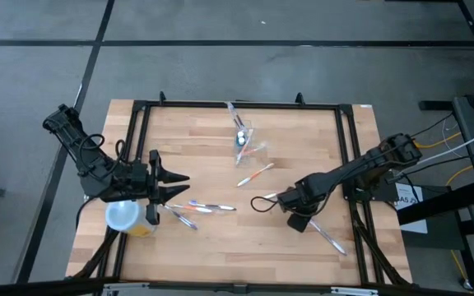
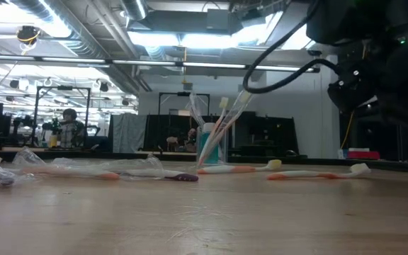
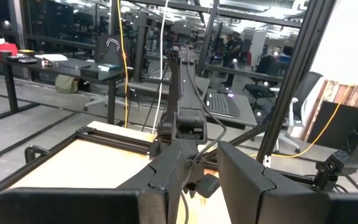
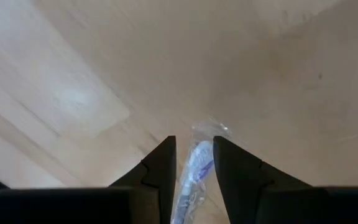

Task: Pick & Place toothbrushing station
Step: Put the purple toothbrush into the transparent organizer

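Here the left gripper (image 1: 175, 187) hangs over the worktop (image 1: 220, 247) near its left edge, fingers spread with a clear gap and nothing between them; in its wrist view the two dark fingers (image 3: 166, 180) frame only the far arm and the room. Just beside it, at the front left corner, stands a yellow tub (image 1: 142, 226) with a pale round lid (image 1: 123, 215). A little to the right, near the middle of the front half, lie two wrapped toothbrushes (image 1: 200, 207) with purple and blue on them.

Toward the rear edge, about midway across, stands the toothbrushing station (image 1: 243, 141), a small clear cup with brushes leaning out of it; in the low view it (image 2: 210, 145) is upright with handles fanning upward. Just in front of it lies an orange-and-white toothbrush (image 1: 255, 175).

Farther right, the right gripper (image 1: 305, 214) reaches in low toward the centre. Its fingers (image 4: 160, 168) stand narrowly apart on either side of a blue-and-white toothbrush in clear wrapping (image 4: 194, 165); whether they actually press on it I cannot tell. This wrapped brush (image 1: 327, 237) lies toward the front right corner.
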Controlling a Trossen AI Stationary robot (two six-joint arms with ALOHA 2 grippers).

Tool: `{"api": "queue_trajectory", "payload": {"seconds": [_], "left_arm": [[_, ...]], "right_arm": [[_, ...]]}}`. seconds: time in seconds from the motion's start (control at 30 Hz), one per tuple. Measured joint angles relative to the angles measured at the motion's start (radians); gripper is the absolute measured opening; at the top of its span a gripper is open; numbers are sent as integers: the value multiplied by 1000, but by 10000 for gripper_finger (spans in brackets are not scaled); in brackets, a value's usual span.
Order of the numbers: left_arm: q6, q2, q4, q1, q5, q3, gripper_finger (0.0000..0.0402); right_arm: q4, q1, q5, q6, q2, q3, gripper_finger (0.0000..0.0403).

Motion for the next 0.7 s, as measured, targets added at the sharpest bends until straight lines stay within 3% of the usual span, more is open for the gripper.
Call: {"api": "queue_trajectory", "payload": {"seconds": [0.2,0.43,0.7], "left_arm": [[0,0,0,0,0,0,94],[-15,0,3,0,0,0,94],[-16,0,9,0,-1,0,91]], "right_arm": [[-44,-1,56,6,-13,-2,110],[37,3,-18,33,-13,-62,110],[87,23,-26,63,-13,-97,110]]}}
